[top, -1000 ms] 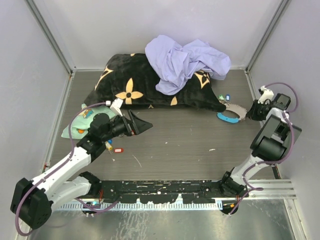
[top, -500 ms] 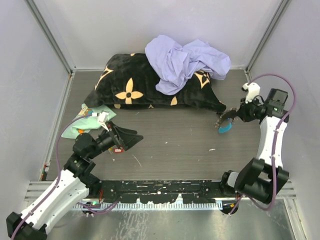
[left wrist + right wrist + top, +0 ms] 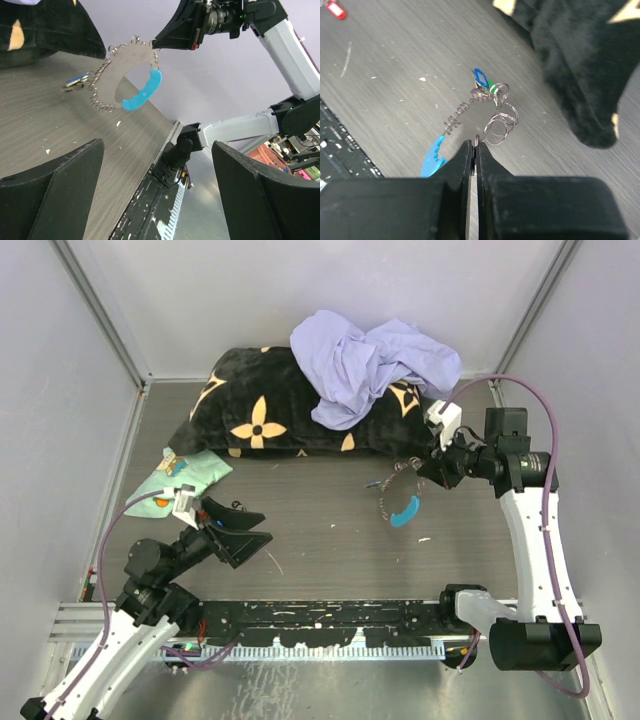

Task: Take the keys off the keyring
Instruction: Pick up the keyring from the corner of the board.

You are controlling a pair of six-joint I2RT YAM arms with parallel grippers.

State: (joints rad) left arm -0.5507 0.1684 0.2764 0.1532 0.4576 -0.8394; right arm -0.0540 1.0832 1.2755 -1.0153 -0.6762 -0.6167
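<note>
Dangling keyring [image 3: 404, 512] pinched in right gripper [image 3: 423, 472], left gripper [image 3: 263, 527] wide, well apart

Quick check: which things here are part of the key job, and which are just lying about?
Job: keyring in right fingers; tagged keys on it; red-tagged key loose on table.
Lying about: black pillow, lilac cloth, mint-green cloth.
</note>
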